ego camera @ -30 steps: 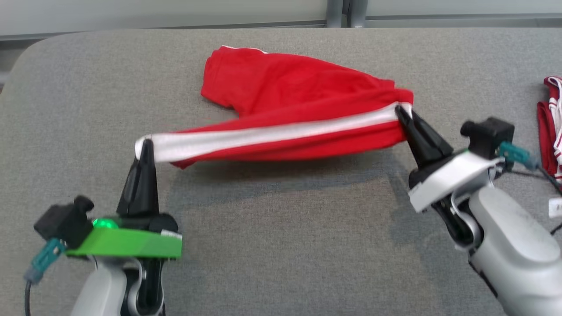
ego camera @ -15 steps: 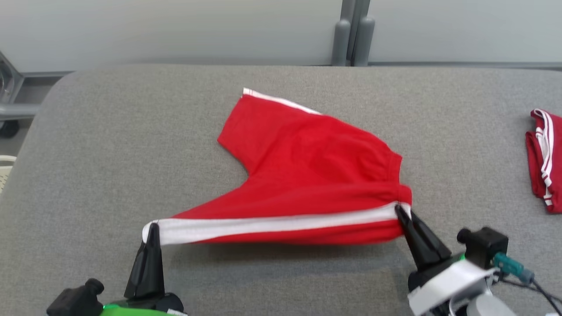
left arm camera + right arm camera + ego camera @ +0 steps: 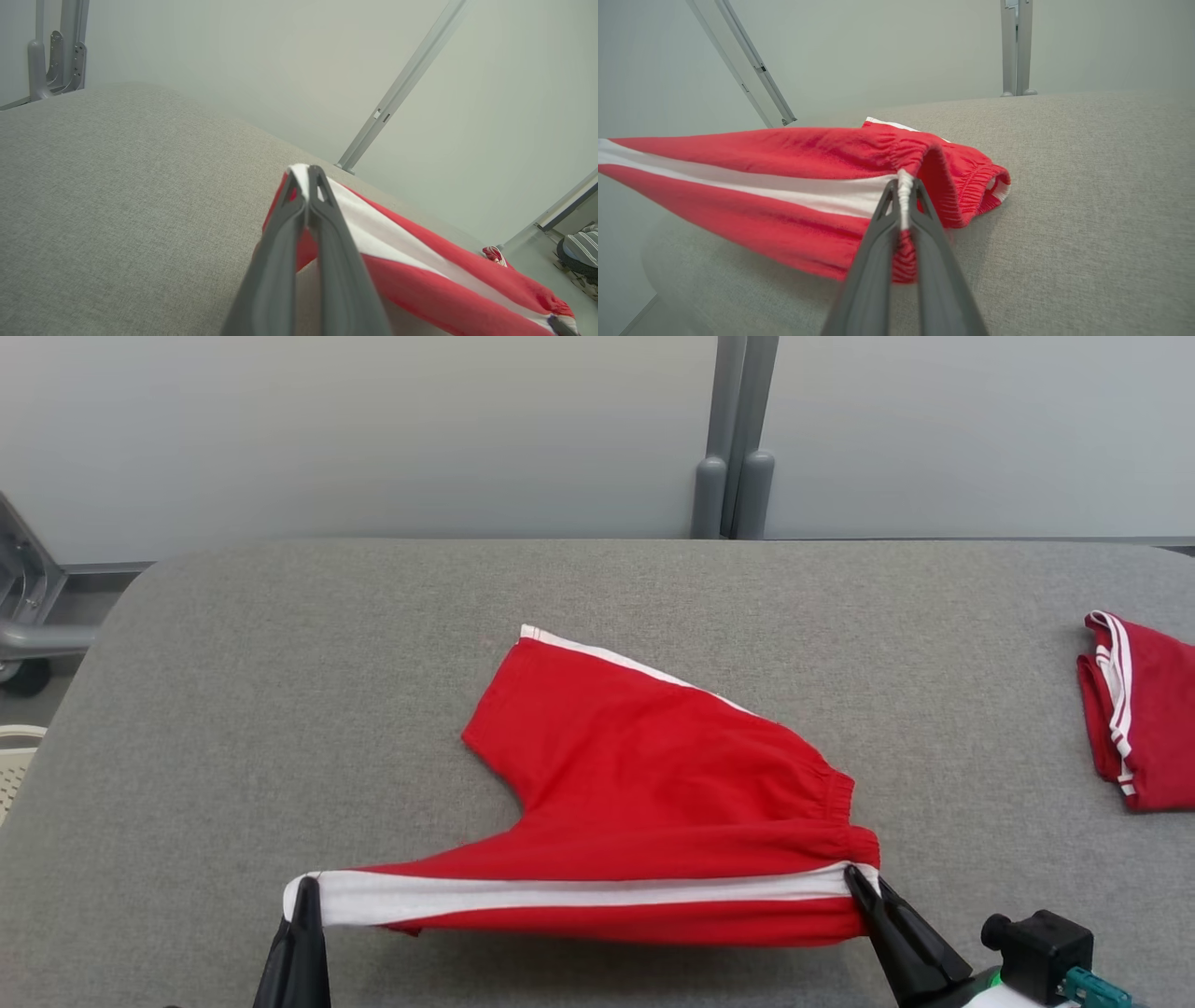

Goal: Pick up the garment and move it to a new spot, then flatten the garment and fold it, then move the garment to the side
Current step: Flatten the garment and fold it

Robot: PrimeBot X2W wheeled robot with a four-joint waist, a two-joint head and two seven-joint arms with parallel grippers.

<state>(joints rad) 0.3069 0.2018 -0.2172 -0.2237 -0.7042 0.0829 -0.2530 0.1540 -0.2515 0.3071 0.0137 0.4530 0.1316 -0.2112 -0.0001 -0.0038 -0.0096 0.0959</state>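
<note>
Two ends of red shorts point(image 3: 653, 784), one pinched in left tool point(image 3: 305, 889), other in right tool point(image 3: 851, 875), over grey table point(image 3: 280, 663).

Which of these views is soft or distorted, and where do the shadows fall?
Head view: sharp and evenly lit, with a faint soft shadow on the table under the lifted edge of the red shorts. Left wrist view: the left gripper blurs toward the lens, and the wall frame leans from the wide angle. Right wrist view: the right gripper is soft near the bottom edge, and the table's lower-left corner is smeared.
</note>
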